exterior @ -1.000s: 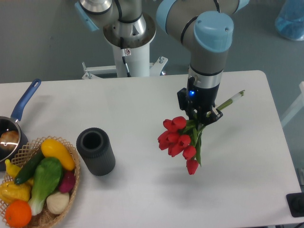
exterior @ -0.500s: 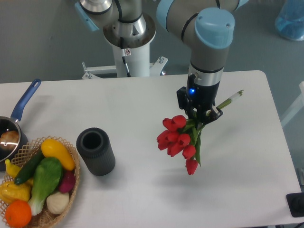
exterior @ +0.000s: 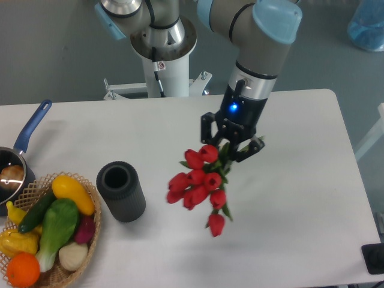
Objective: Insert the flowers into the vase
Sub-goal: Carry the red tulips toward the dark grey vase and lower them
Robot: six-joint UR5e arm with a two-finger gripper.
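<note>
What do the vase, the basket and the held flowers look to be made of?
The vase: dark grey, matte, ribbed wall, probably plastic or rubber. The basket: tan woven strands, apparently wicker. The flowers, held in the gripper: evenly bright red buds on green stems, likely artificial, though the picture cannot settle that.

The arm is built of smooth silver-grey tubes joined by rounded housings capped in pale blue plastic; 1 such cap sits at the top right, another at the top left edge. Its white cylindrical pedestal rises behind the table (exterior: 312,198), topped by a polished metal flange, with a thin black cable and a small red-marked label running down the front. The wrist narrows into a black band lit by 1 small blue light. Below it the black gripper (exterior: 230,148) splays angular fingers (exterior: 207,133).
</note>
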